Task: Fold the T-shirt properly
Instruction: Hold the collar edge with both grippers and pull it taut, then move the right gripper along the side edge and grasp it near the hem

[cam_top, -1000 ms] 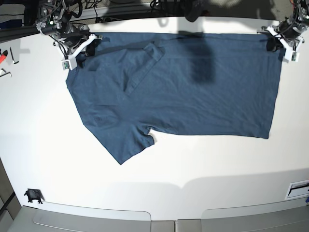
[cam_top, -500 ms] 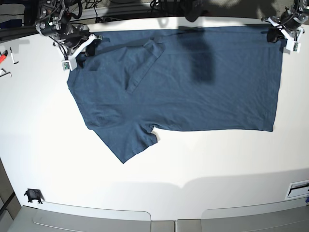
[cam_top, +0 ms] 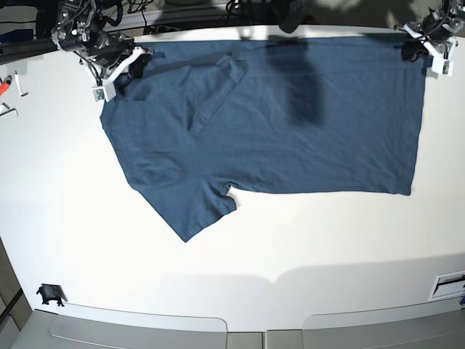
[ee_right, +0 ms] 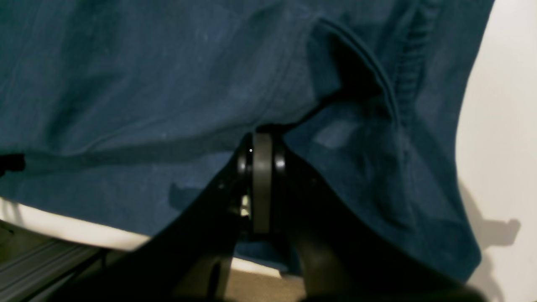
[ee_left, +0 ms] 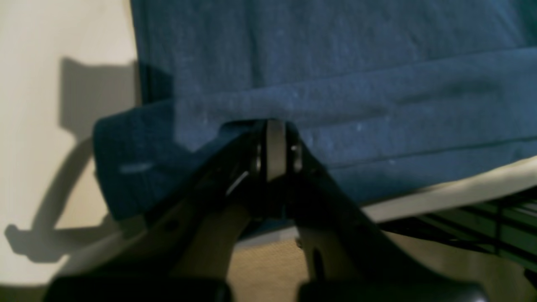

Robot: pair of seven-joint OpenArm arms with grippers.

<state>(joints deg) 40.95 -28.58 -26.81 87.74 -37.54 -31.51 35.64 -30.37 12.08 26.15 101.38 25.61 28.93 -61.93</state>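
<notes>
One garment: the T-shirt (cam_top: 276, 120), dark navy, lies spread across the far half of the white desk (cam_top: 240, 247), far edge along the desk's far rim.
Sleeve: one short sleeve (cam_top: 190, 211) points toward the near side, flat on the desk.
Left end effector (cam_top: 425, 47): jaws closed, pinching a raised fold at the shirt's far corner.
Right end effector (cam_top: 120, 69): jaws closed, clamped on bunched fabric at the opposite far corner.
Small tools (cam_top: 11, 91): left of the shirt, at the desk's edge.

White table (cam_top: 305, 240), small black clip (cam_top: 49, 294) at its near-left corner, small tools (cam_top: 10, 86) at left edge, white label (cam_top: 447, 283) lower right, cables (cam_top: 189, 9) along back
</notes>
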